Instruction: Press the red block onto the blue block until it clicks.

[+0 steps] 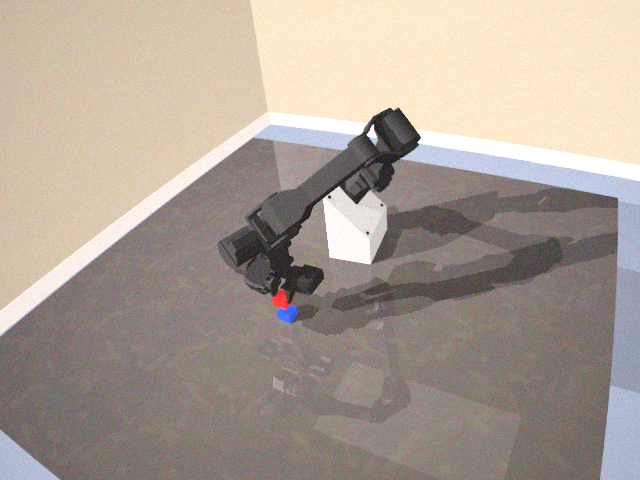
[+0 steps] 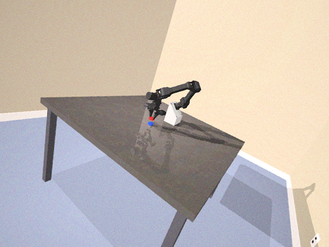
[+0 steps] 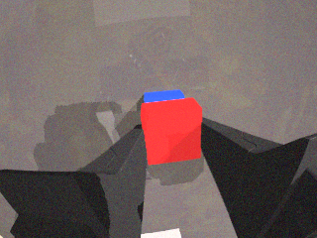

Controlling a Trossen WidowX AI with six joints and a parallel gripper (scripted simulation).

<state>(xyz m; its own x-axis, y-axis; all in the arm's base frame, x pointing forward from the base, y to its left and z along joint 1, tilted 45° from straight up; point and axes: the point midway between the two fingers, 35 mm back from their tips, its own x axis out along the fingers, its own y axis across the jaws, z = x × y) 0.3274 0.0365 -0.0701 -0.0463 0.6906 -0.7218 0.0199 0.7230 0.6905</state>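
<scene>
Mottled brown tabletop [image 1: 196,361] [image 2: 122,142] [image 3: 258,64] beneath a part-closed hand [image 1: 281,297] [image 2: 152,117] [image 3: 171,130] gripping a smooth red block [image 1: 281,299] [image 2: 151,118] [image 3: 173,131] above a blue one [image 1: 287,314] [image 2: 150,123] [image 3: 163,96].

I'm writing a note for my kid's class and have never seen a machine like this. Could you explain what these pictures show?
It is one jointed black robot arm on a table, its base by a white stand. The first picture looks down from above, the second shows the whole table from further off, and the third looks out from the arm's wrist. The gripper, a two-fingered hand, is closed on a red block, held above the table. Just below it, a blue block lies on the table.
</scene>
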